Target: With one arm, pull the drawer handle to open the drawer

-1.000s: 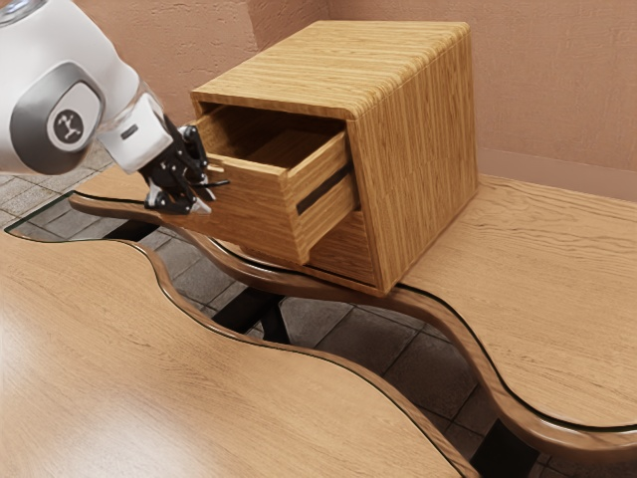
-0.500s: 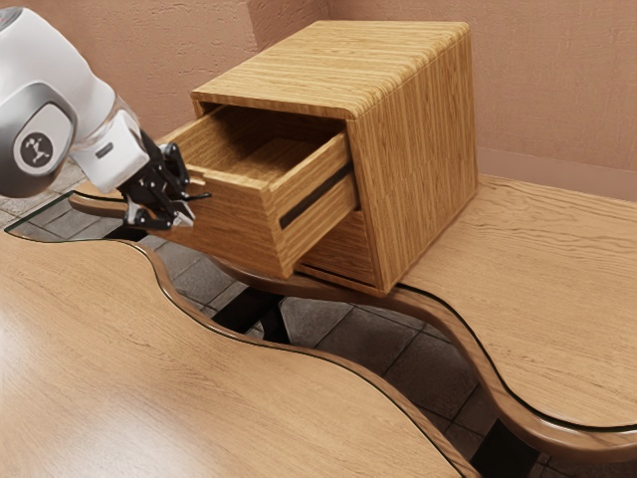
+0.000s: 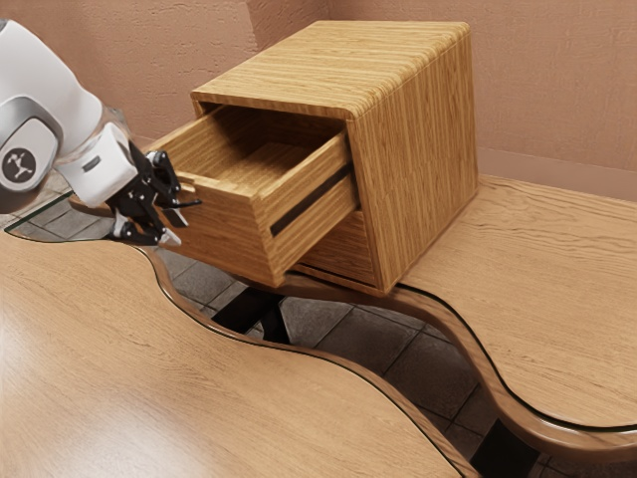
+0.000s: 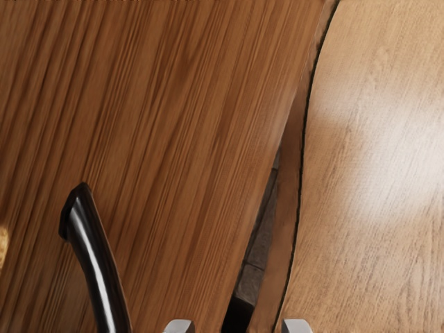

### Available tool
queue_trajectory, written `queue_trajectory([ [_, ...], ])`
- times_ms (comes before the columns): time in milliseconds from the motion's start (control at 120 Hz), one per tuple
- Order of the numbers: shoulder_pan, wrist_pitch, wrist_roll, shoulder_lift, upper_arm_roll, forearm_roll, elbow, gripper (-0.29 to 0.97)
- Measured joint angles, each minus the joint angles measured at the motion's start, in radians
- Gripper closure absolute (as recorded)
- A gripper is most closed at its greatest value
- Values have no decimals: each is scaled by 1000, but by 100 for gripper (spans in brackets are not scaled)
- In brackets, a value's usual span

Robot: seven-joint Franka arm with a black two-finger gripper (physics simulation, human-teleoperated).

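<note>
Drawer [image 3: 239, 214] well out of cabinet [image 3: 418, 149], black handle [image 4: 97, 267] — fingers [image 4: 179, 327] apart, just beside it.

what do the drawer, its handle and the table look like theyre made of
Drawer: light wood, likely oak-style veneer, matte; straight grain lines run across its front and side.
Handle: black, glossy, probably metal or hard plastic; a bright streak of reflection runs along its curve.
Table: wood with a smoother, semi-gloss finish; faint grain and a soft pale sheen on top.

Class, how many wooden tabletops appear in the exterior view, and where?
2. The far tabletop carries the cabinet, at the exterior view's right; the near tabletop lies in the foreground, across a curving gap.
</note>
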Motion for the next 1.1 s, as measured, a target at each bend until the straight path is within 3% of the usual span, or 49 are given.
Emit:
queue_trajectory([
  [58,3,0,-4,-19,-2,6,-13,72],
  [83,4,-1,-6,-25,-3,7,-18,63],
  [125,6,-2,-8,-31,-6,8,-26,68],
  [233,11,-3,-15,-45,-17,11,-47,47],
  [550,31,-23,-37,-104,-47,14,-93,34],
  [883,28,-26,-58,-102,-53,31,-49,63],
  [933,27,-27,-60,-102,-56,32,-40,62],
  [1100,32,-31,-66,-103,-79,34,-1,41],
])
